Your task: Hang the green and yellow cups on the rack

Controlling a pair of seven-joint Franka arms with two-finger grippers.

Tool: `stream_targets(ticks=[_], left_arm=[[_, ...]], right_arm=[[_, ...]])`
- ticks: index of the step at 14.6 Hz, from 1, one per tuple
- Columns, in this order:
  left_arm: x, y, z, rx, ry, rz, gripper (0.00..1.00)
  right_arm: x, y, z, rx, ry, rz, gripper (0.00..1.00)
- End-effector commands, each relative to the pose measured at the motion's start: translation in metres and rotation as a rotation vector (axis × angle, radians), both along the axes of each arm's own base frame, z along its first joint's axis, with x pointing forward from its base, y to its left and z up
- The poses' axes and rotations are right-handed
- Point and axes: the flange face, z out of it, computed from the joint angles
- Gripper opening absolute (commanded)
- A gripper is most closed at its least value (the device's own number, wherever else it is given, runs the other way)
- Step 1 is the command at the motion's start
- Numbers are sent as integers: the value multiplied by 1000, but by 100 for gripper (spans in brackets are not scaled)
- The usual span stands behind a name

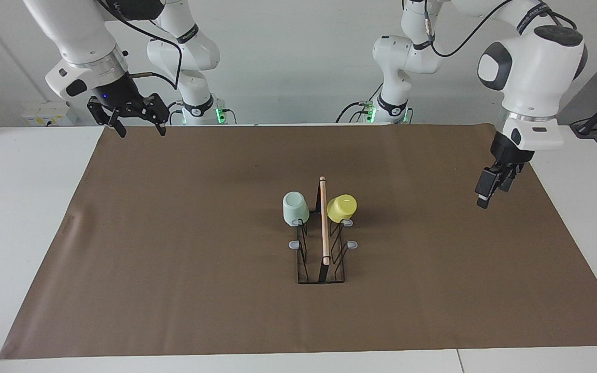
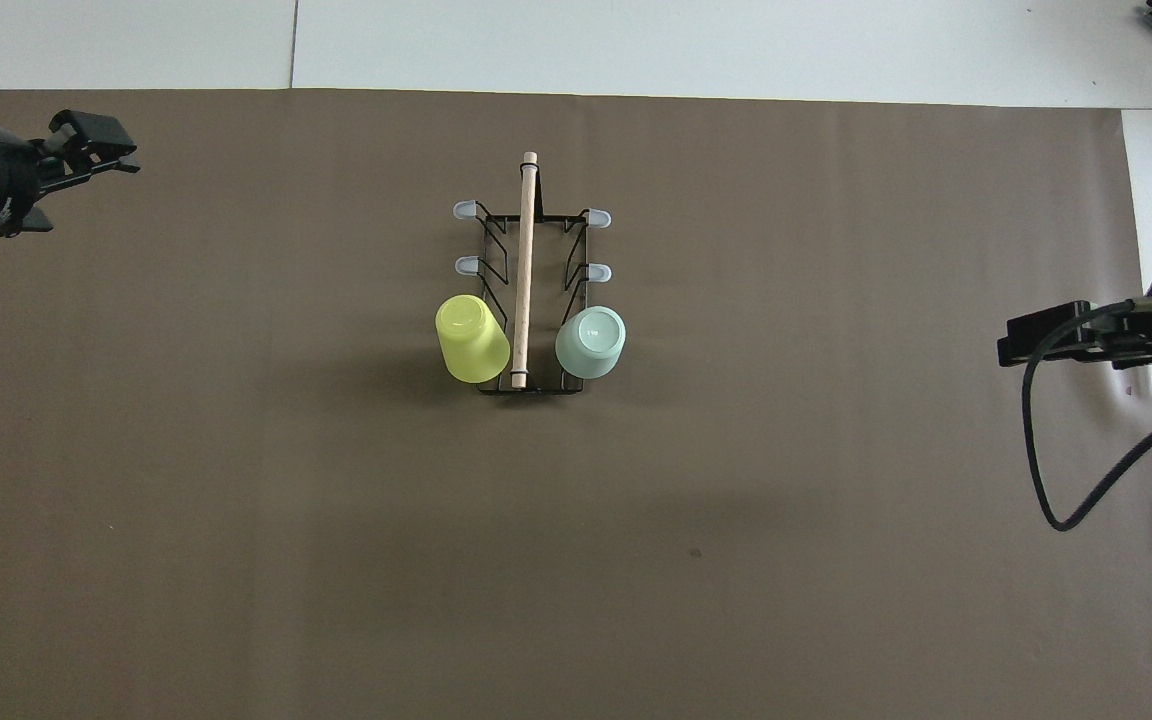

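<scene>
Both cups already sit on the rack (image 1: 322,243) mid-mat: green cup (image 1: 295,208) upside down on the prong nearest the robots on the right arm's side of the rod, yellow cup (image 1: 341,208) tipped on the matching prong on the left arm's side, wooden rod (image 1: 323,220) between them, four grey-tipped prongs bare farther from the robots. Your left gripper (image 1: 486,191) hangs over the brown mat (image 1: 174,233) toward the left arm's end, well apart from the rack, holding nothing; seen edge-on, so go by it standing at its widest and call the jaws apart. Your right gripper (image 1: 133,115) is up over the mat's edge at the right arm's end, fingers spread wide, empty. Looks like the task is done, both arms clear. If you need to reseat one: these read as thin plastic, light, stiff enough but smooth and tapered, so a squeeze near the narrow base will likely let it slide out; take the wall closer to the wider rim, across the body, moderate pinch. Not fragile, I'd guess. The yellow one leans outward and may tip off if nudged. The rack is light wire and will probably shift if you bump it, so lift a cup straight along its prong
</scene>
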Motion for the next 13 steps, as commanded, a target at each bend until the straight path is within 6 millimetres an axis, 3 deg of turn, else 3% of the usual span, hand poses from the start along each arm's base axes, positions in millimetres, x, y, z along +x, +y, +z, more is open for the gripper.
stream_targets(ticks=[1, 4, 6, 8, 10, 12, 13], left_arm=[[-22, 14, 13, 14, 64, -235, 100], [-45, -2, 25, 14, 162, -364, 100], [-63, -32, 47, 33, 189, -439, 100], [-79, -45, 71, 25, 275, -475, 100], [-92, -38, 75, 23, 353, -500, 100], [-101, -37, 58, 36, 350, -568, 100], [-100, -30, 60, 55, 335, -559, 100]], right_arm=[[3, -3, 7, -15, -24, 12, 100], [8, -5, 8, -10, -27, 9, 100], [8, -4, 8, -10, -29, 8, 100], [9, -4, 8, -13, -29, 8, 100], [9, -4, 7, -17, -26, 8, 100], [12, -5, 7, -20, -19, 7, 100], [12, -4, 7, -20, -18, 9, 100]])
